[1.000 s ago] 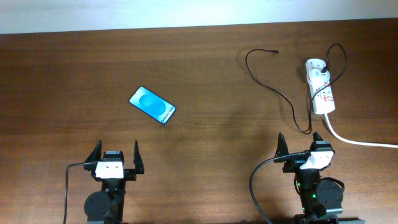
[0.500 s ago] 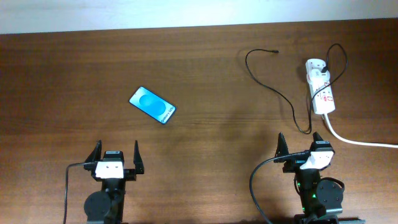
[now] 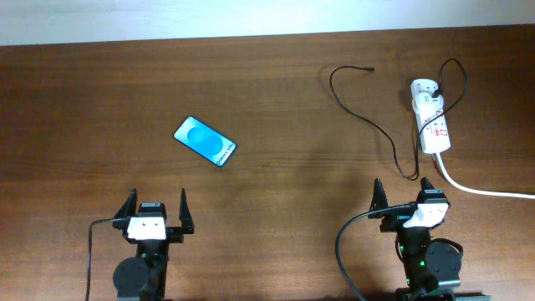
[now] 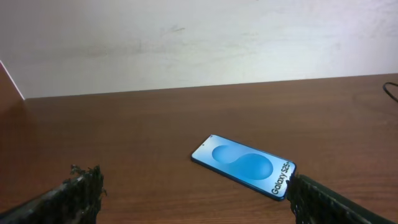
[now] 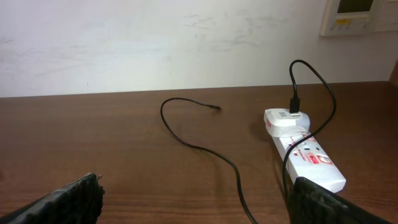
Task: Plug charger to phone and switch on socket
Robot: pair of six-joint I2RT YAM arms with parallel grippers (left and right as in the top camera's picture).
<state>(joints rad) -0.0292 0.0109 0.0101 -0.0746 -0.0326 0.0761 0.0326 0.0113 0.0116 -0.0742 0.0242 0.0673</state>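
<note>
The phone (image 3: pixel 205 141) lies flat on the table at the left, blue screen up; it also shows in the left wrist view (image 4: pixel 243 165). The charger, a thin black cable (image 3: pixel 368 119), snakes from the socket (image 3: pixel 431 117) to its free connector tip (image 3: pixel 370 69); the cable (image 5: pixel 205 149) and tip (image 5: pixel 217 109) show in the right wrist view too. The socket (image 5: pixel 305 152) is a white strip with red markings and a white plug block. My left gripper (image 3: pixel 155 216) (image 4: pixel 193 196) is open and empty, near of the phone. My right gripper (image 3: pixel 405 199) (image 5: pixel 196 199) is open and empty, near of the cable.
A thick white cord (image 3: pixel 485 191) runs from the socket off the right edge. A white wall (image 4: pixel 186 37) stands behind the table's far edge. Black robot cables (image 3: pixel 344 251) hang by the right arm base.
</note>
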